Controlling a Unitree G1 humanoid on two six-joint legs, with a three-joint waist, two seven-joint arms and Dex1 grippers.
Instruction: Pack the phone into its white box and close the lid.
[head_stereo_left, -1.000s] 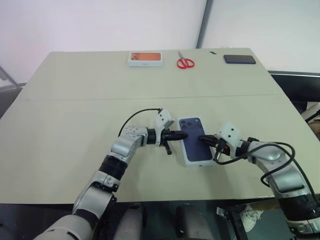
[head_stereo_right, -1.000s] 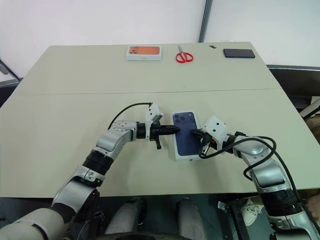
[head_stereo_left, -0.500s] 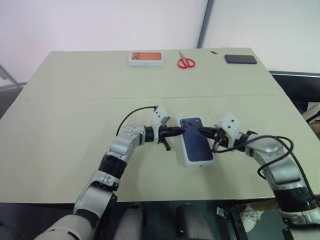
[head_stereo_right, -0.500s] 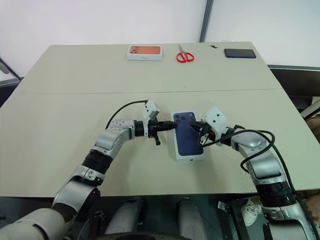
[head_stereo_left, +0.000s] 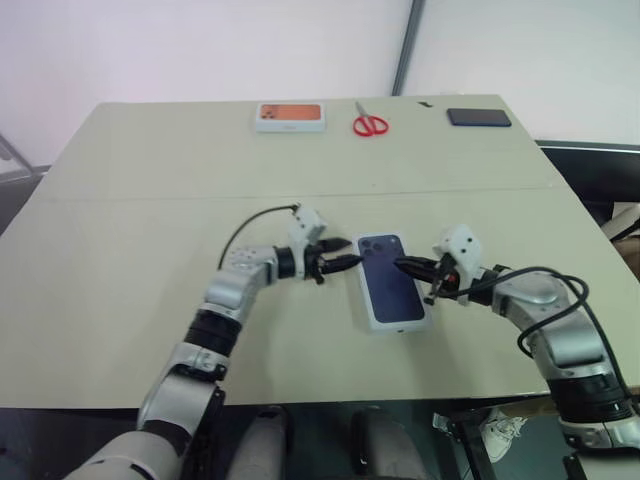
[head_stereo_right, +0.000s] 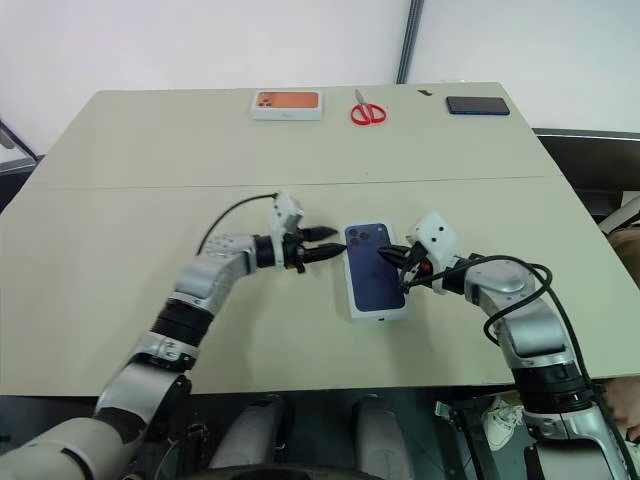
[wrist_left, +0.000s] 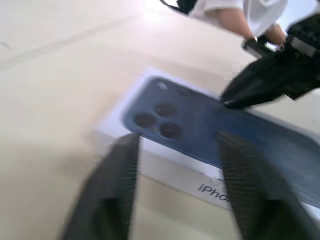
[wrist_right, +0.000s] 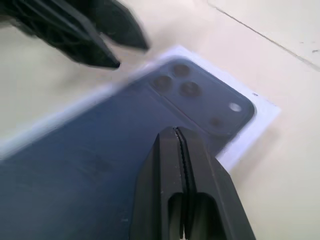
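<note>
Beige bench (head_stereo_left: 130, 230) carries everything. Task stack sits mid-bench, near side, between the two arms.

White lid (head_stereo_left: 392, 292) lies flat, dark blue phone picture up, long axis running near to far, camera cluster of the picture at the far end. Left wrist view shows the lid's white side wall reaching down to the bench, so it reads as set over the white box. Can't confirm it's fully seated. My read: the phone is already inside, under the lid.

Left gripper (head_stereo_left: 345, 253) is just left of the lid's far-left corner with its jaws released and spread, nothing between them. It's close to the corner but looks clear of it.

Right gripper (head_stereo_left: 402, 264) comes in from the right, its tip over the right side of the lid top. Jaws are clenched together on nothing, per the right wrist view. Can't tell if the tip is pressing the lid or just above it.

Far edge of the bench, well apart from the work, left to right: white box with orange picture (head_stereo_left: 291, 117), red scissors (head_stereo_left: 371, 124), black slab (head_stereo_left: 478, 117). None are in play.

Step in hand, as I judge it: last one, closing the lid and pushing it home.

Next move calls for backing both arms off the lid. Left jaws should stay clear of the side wall. A sideways shove would just slide the whole stack.
</note>
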